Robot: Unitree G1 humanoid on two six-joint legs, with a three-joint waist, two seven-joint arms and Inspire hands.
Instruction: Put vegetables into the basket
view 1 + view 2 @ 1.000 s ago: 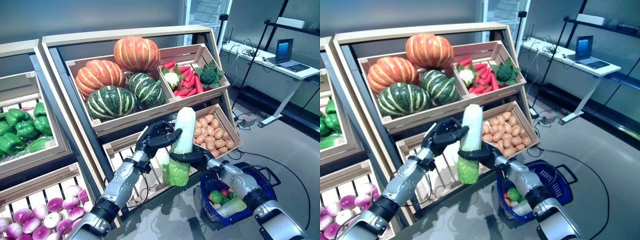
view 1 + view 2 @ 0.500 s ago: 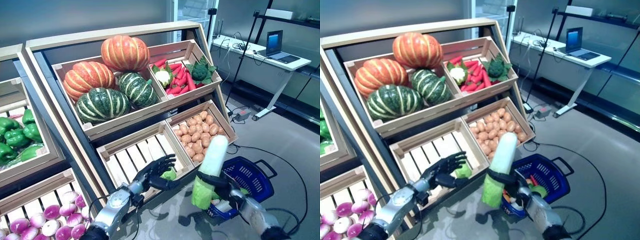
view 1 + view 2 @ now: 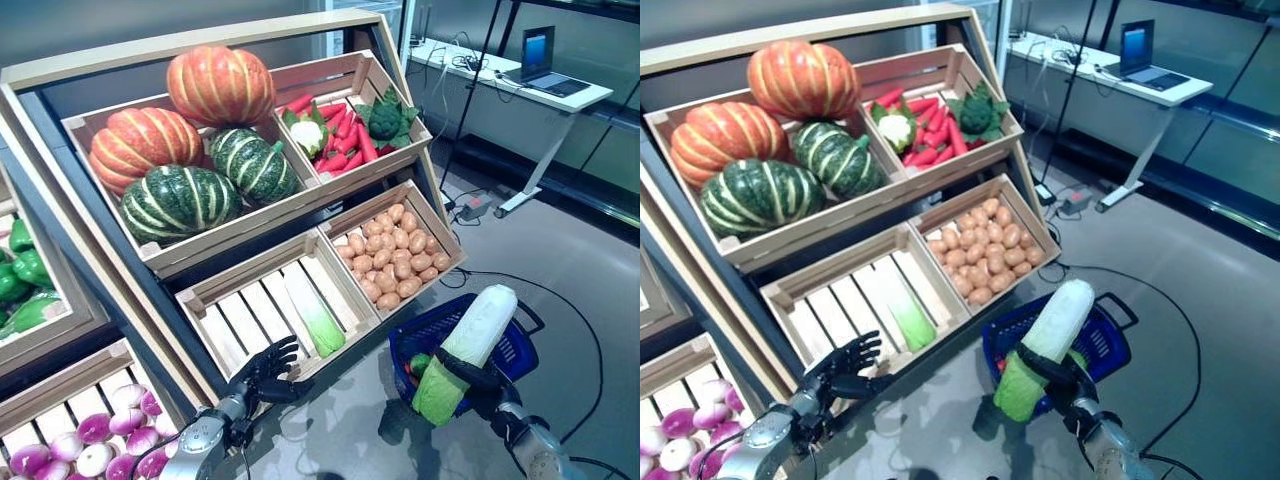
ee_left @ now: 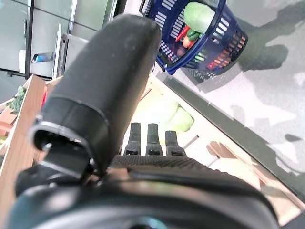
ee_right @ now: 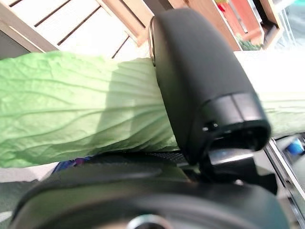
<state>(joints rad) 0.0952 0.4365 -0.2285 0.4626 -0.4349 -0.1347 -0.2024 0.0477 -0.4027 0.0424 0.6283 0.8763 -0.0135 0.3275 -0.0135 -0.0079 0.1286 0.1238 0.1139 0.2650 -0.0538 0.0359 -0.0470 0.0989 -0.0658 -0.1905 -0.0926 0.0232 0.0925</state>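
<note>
My right hand [image 3: 478, 378] is shut on a long napa cabbage [image 3: 462, 350], white at the top and leafy green at the bottom. I hold it tilted over the near rim of the blue basket [image 3: 520, 345], which stands on the floor and holds some green and red vegetables [image 4: 200, 16]. The cabbage also shows across the right wrist view [image 5: 76, 114]. My left hand [image 3: 262, 372] is open and empty, low in front of the slatted crate [image 3: 255, 310], where another napa cabbage [image 3: 313, 312] lies.
The wooden vegetable stand [image 3: 200, 60] with several crates rises to the left and behind. A desk with a laptop [image 3: 540, 60] stands at the back right. Grey floor [image 3: 590, 250] lies around the basket.
My right hand has carried the cabbage right and lower, over the basket. My left hand has dropped lower and further left, away from the crate. The camera has shifted too.
</note>
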